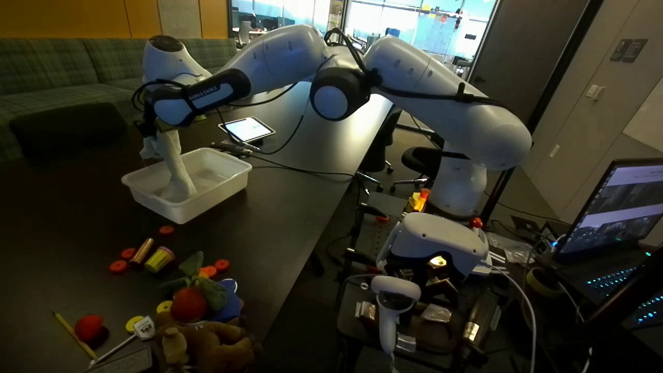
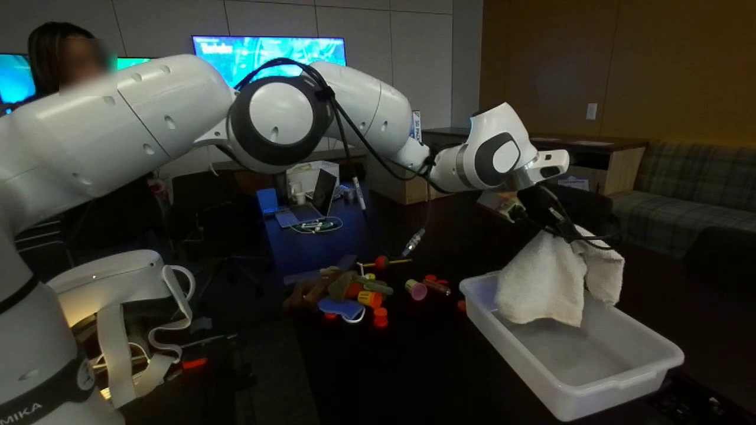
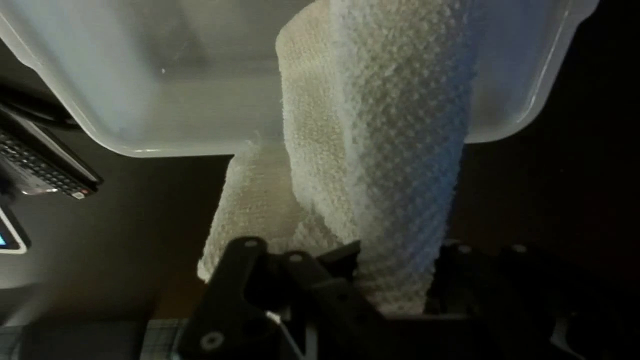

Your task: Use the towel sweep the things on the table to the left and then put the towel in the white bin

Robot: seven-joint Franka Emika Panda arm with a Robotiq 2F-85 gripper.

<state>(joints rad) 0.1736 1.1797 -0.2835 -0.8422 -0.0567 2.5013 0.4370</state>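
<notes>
My jaws are clamped on the towel (image 3: 400, 135). Likely soft, light, limp; 1 bunched pinch near the top should hold. It hangs over the white bin (image 2: 582, 351); can't tell if it touches bottom.

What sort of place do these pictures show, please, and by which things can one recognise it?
It is probably a meeting room or lounge in an office. The long dark table, the checked upholstered bench beyond it and, in an exterior view, the large lit screen suggest this.
</notes>
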